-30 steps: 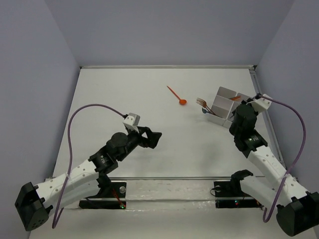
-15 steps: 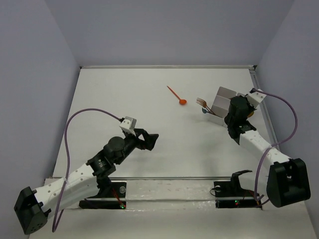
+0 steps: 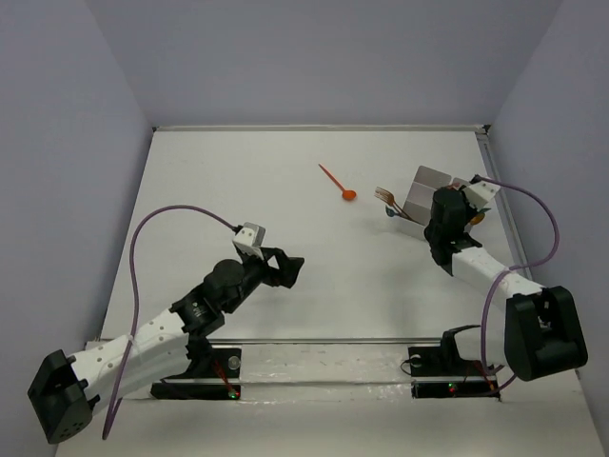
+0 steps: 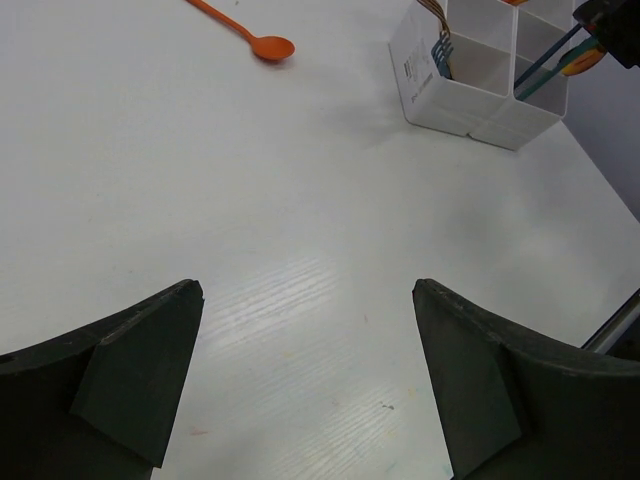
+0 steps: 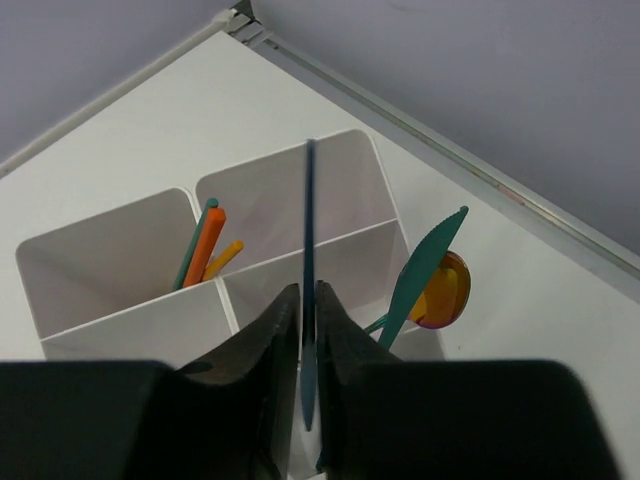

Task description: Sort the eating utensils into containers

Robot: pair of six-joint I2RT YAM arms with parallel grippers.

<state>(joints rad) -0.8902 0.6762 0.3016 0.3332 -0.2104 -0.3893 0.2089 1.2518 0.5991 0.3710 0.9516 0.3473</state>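
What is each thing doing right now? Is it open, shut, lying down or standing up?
Left gripper: open, holding nothing.
Right gripper: shut on the teal utensil, above the tray.
Orange spoon: lying flat on the table, outside the tray.
Tray: upright, partly filled.
Teal knife: leaning in the tray, blade sticking out.

The tray [image 5: 110, 255] is smooth, opaque white plastic
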